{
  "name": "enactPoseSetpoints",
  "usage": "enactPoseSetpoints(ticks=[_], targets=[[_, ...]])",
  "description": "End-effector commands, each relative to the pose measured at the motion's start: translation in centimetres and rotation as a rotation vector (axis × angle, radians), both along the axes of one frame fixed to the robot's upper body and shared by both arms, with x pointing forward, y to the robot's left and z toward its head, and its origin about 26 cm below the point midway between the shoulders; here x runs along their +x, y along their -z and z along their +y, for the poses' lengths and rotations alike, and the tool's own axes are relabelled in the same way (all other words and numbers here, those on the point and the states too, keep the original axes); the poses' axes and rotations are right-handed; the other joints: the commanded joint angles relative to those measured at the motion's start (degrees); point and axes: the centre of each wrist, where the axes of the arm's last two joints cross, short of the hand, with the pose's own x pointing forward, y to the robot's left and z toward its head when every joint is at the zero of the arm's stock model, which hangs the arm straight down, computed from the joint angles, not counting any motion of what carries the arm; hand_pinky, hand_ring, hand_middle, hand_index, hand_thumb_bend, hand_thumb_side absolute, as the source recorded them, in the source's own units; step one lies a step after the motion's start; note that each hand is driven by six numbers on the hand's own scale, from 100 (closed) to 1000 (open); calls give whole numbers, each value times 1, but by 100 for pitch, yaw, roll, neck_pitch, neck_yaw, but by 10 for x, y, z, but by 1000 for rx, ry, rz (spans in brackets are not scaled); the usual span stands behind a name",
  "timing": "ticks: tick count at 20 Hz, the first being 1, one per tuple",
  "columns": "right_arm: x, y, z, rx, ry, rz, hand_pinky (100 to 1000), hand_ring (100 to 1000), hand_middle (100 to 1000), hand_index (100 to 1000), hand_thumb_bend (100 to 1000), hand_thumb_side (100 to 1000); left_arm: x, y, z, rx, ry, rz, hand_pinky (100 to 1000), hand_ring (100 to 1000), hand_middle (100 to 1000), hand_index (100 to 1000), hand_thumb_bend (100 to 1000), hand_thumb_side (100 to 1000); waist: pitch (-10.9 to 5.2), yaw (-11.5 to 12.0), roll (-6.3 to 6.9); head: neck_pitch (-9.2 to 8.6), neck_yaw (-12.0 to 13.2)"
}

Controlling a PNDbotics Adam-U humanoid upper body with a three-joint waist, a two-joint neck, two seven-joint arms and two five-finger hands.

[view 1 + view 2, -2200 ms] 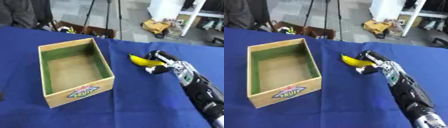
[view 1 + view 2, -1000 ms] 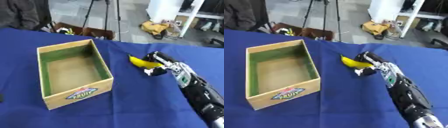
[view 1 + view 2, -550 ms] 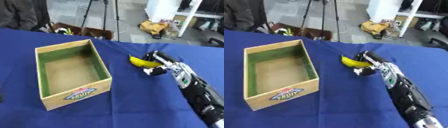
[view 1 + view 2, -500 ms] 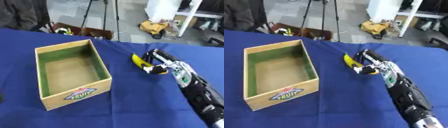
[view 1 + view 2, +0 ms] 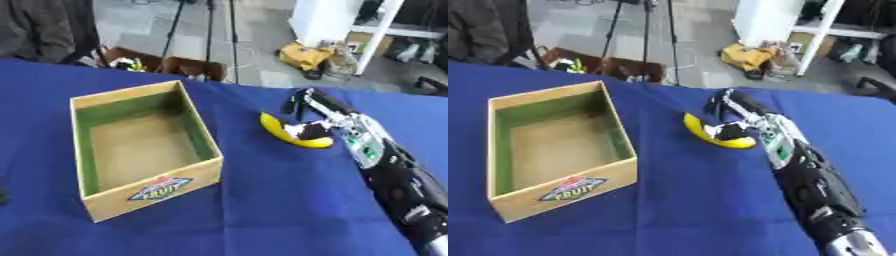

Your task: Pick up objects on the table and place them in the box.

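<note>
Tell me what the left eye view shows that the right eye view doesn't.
Left eye view only: a small dark shape at the picture's left edge. Right eye view only: more table right of the arm. Both: the empty wooden box, the banana beside it on the blue table, and the right robot hand at the banana.

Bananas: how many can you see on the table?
1. The banana lies on the blue table right of the wooden box, with the right hand on it. The box looks empty.
</note>
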Motion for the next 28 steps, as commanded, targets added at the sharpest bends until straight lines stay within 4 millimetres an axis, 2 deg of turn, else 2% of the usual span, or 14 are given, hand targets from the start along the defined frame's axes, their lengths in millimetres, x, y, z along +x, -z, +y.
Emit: enactPoseSetpoints(ticks=[1, 6, 12, 20, 28], targets=[[0, -1, -8, -45, 16, 58, 764, 686, 722, 776, 260, 401, 0, -8, -1, 6, 8, -25, 644, 635, 666, 769, 442, 905, -112, -14, 41, -39, 7], [-1, 13, -11, -55, 39, 131, 763, 688, 722, 774, 255, 400, 0, -9, -1, 7, 9, -29, 644, 635, 666, 770, 442, 904, -94, -22, 52, -48, -2], [-1, 17, -12, -52, 45, 134, 757, 673, 710, 765, 241, 389, 0, -10, -1, 8, 8, -30, 643, 635, 666, 770, 441, 905, -79, -3, 50, -49, -7], [-1, 21, -10, -78, 34, 156, 778, 742, 769, 801, 265, 400, 0, -10, -1, 8, 8, -31, 643, 636, 666, 770, 440, 906, -68, 2, 52, -56, -10], [-1, 22, -9, -92, 30, 167, 759, 679, 730, 782, 235, 380, 0, -10, -1, 9, 9, -29, 643, 636, 667, 770, 439, 907, -61, -8, 49, -63, -17]])
